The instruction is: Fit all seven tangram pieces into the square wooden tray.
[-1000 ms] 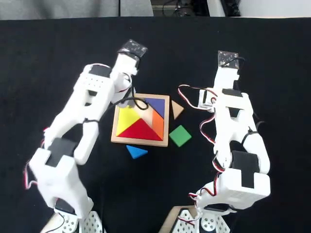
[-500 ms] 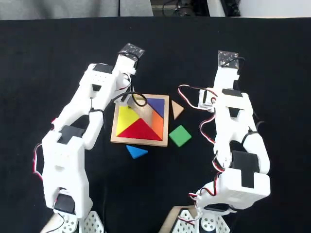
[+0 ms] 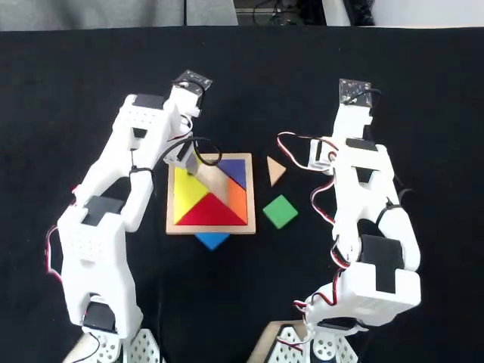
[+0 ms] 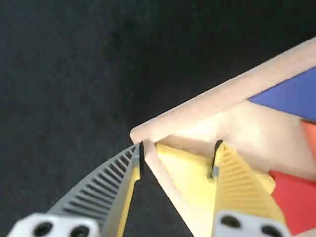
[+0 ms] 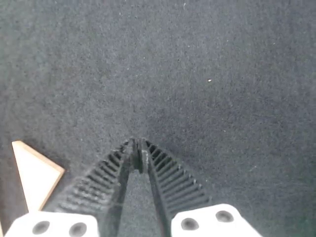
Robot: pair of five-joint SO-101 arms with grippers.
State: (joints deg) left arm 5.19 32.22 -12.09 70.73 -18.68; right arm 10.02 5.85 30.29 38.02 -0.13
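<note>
From up high we see the wooden tray mid-tabletop with 4 pieces in it: a yellow triangle, a red triangle, an orange piece and a blue-purple piece. There's some bare wood between them. 3 pieces sit outside. A tan triangle and a green square are off the tray's right side, and a blue triangle is right up against its near edge. The left pincer is at the tray's far-left corner.

Left wrist cam: that pincer is partly open and straddles the corner rim, 1 finger outside the wood, the other on the yellow triangle.

Right wrist cam: the right pincer is closed on nothing over bare tabletop, with the tan triangle nearby.
</note>
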